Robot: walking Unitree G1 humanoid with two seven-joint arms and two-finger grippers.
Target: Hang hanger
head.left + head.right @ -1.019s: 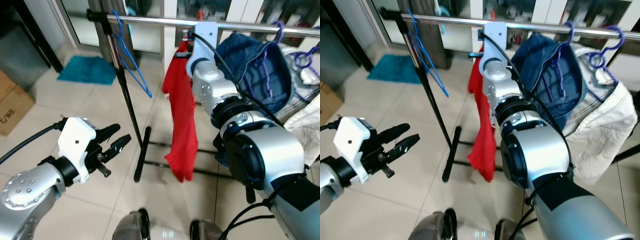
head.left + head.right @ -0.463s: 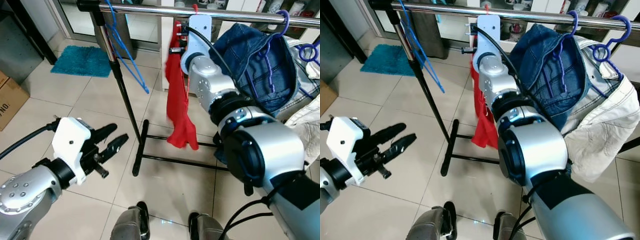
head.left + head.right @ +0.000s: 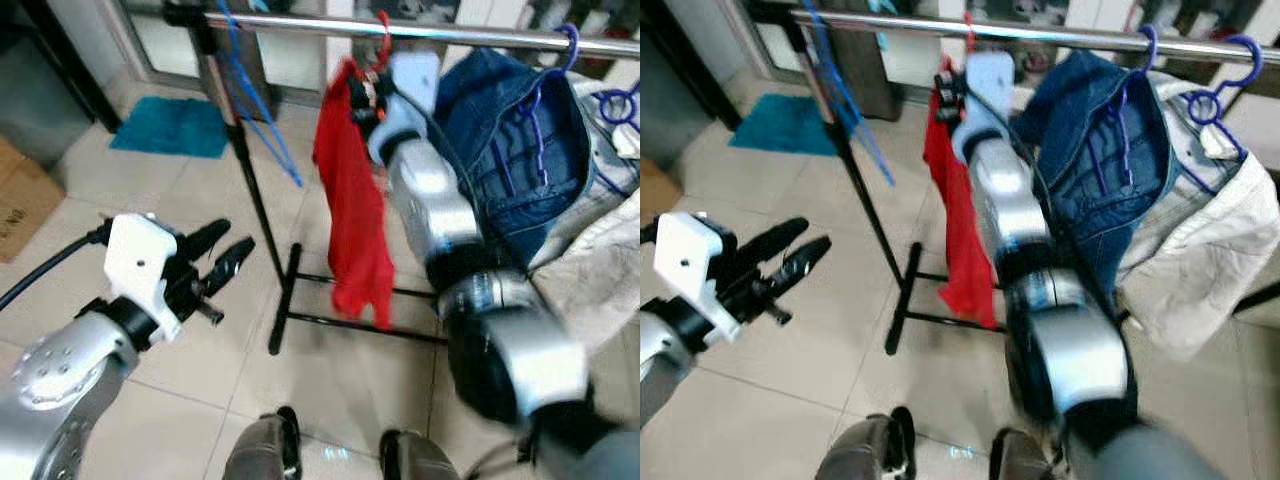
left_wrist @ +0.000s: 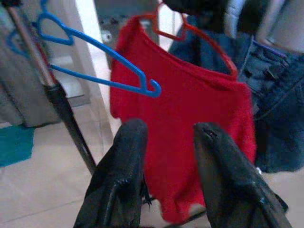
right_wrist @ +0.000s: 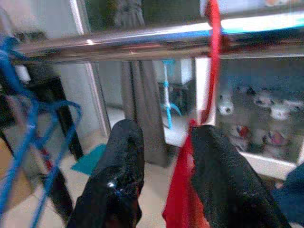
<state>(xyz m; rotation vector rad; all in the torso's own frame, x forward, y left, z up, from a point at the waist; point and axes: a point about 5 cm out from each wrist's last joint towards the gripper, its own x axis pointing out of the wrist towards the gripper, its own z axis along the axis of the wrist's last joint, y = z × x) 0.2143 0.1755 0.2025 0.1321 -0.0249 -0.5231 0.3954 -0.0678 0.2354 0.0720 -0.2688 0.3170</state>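
Red hanger (image 3: 379, 38): hook over rail (image 3: 480, 36), light, stiff; soft red shirt (image 3: 352, 200); hold neck. Right gripper (image 5: 164, 142) fingers apart, left gripper (image 3: 222, 255) apart, idle

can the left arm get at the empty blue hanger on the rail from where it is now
Probably yes: the left end effector is open, empty and aimed below and right of the blue hanger, with nothing between them. It sits lower, so it would need to rise.

left arm: bent, forearm raised at the robot's left, low | left end effector (image 3: 222, 252): two black fingers (image 4: 124, 161) spread apart, holding nothing | right arm: stretched forward and up, silver segments blurred | right end effector (image 5: 164, 156): high, fingers (image 5: 124, 152) parted, nothing clamped between them
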